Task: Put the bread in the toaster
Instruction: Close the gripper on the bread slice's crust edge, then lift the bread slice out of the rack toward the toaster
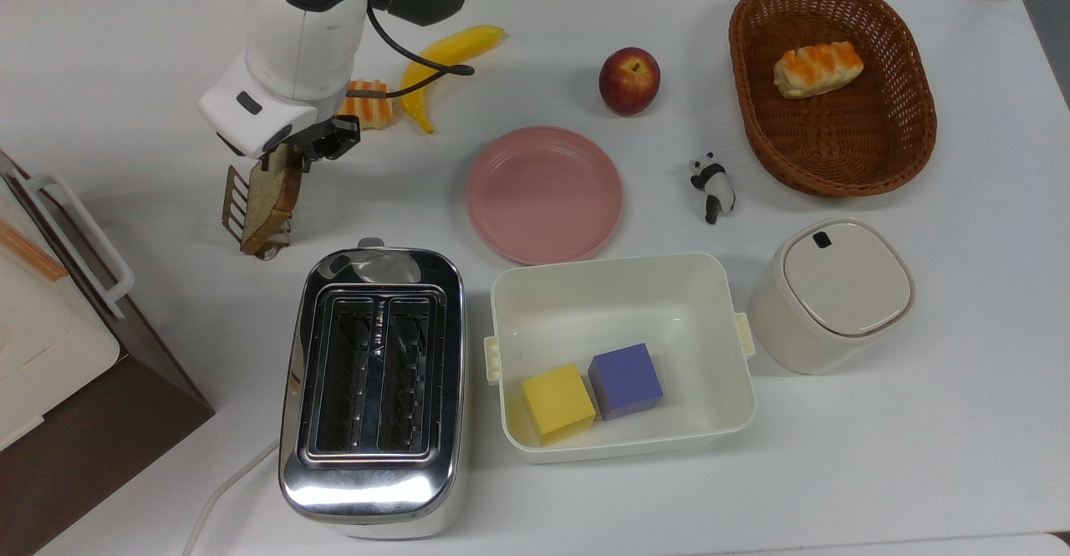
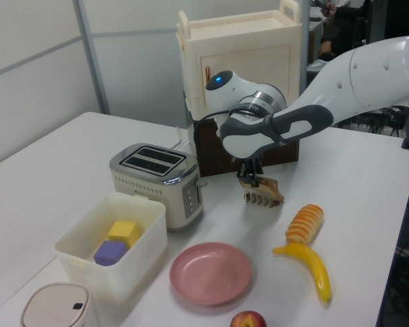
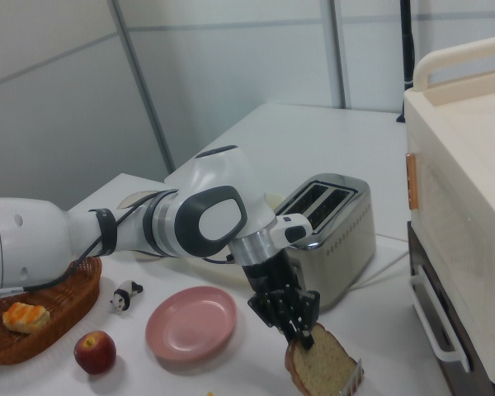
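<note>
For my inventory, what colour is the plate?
Pink plate, clearest in the top view.

We look straight down on the whole desk (image 1: 919, 456) in the top view. The left view and right view look from opposite ends, lower and slanted. All three share the toaster (image 1: 374, 389) (image 2: 157, 182) (image 3: 330, 231).

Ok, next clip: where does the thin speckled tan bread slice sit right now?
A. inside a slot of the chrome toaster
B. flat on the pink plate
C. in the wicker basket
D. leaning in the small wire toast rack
D: the thin speckled tan bread slice leans in the small wire toast rack, with the robot's hand at its top edge.
</note>
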